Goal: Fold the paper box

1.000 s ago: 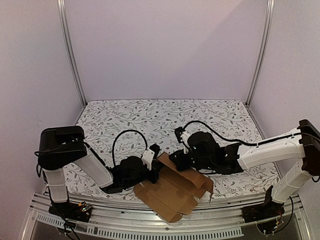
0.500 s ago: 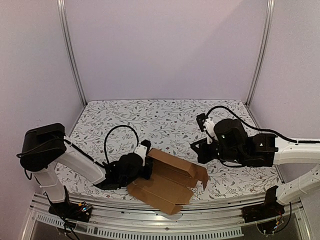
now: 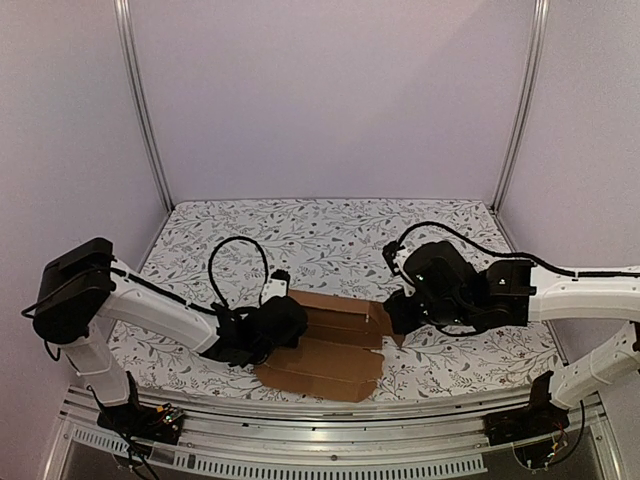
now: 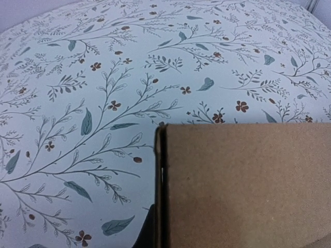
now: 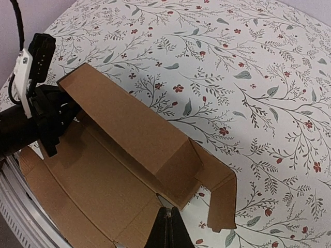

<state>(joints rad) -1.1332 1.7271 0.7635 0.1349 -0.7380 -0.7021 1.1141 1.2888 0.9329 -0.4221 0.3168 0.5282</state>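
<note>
The paper box (image 3: 325,352) is a brown die-cut sheet lying near the table's front edge, with one long panel (image 5: 124,124) raised and a loose flap (image 5: 220,196) at its right end. My left gripper (image 3: 283,323) is shut on the left end of that raised panel. In the left wrist view the panel (image 4: 248,186) fills the lower right, and one dark finger (image 4: 146,235) shows beside its edge. My right gripper (image 5: 166,219) is shut, with nothing between its tips, and hovers over the sheet's right edge by the box's right end (image 3: 385,320).
A floral cloth (image 3: 330,235) covers the table. Lilac walls and metal posts (image 3: 520,110) close it in. A metal rail (image 3: 320,445) runs along the front edge, close under the box. A black cable (image 3: 232,262) loops above the left arm.
The box has turned and slid a little left with my left gripper. My right gripper let go, swung right, shut, and came back near the box's right end.
</note>
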